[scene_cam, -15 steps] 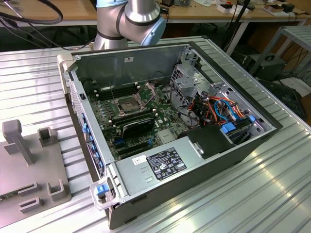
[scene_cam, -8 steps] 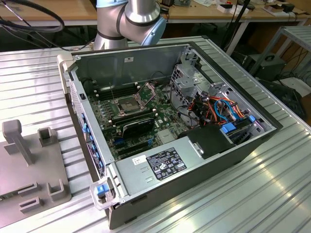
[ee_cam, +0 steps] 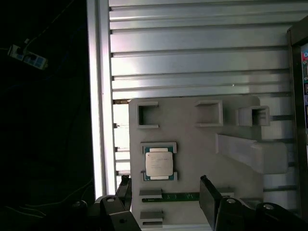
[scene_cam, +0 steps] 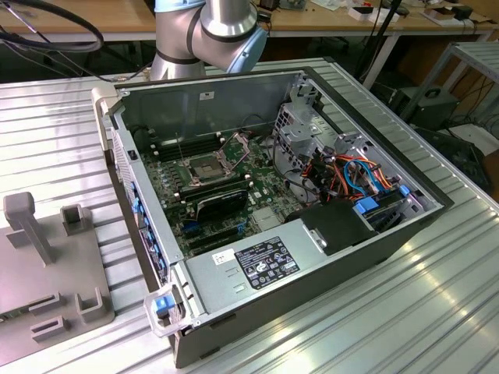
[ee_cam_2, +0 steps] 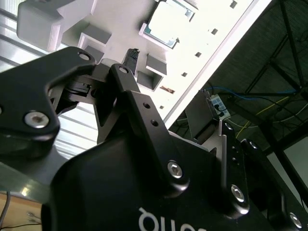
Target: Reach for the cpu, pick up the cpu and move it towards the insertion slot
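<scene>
Hovering spread wide near the cpu [ee_cam: 159, 162], the gripper [ee_cam: 165, 183] held nothing. The cpu lay unlifted in its tray [ee_cam: 192, 154]; pickup and carry to the slot [scene_cam: 204, 167] were left.

We see the gripper [ee_cam_2: 166, 77] close in front, black, its fingers [ee_cam_2: 132, 55] spread apart. Past them the cpu [ee_cam_2: 166, 21] sits in a square recess of a pale grey holder plate [ee_cam_2: 115, 19], which lies on the ribbed metal surface [ee_cam_2: 82, 132]

Open computer case [scene_cam: 327, 273] mid-frame in the exterior view, on ribbed metal table [scene_cam: 405, 327]; grey fixture plate [scene_cam: 78, 261] at the exterior view's lower left; orange cables [scene_cam: 343, 173] inside, toward the exterior view's right.
</scene>
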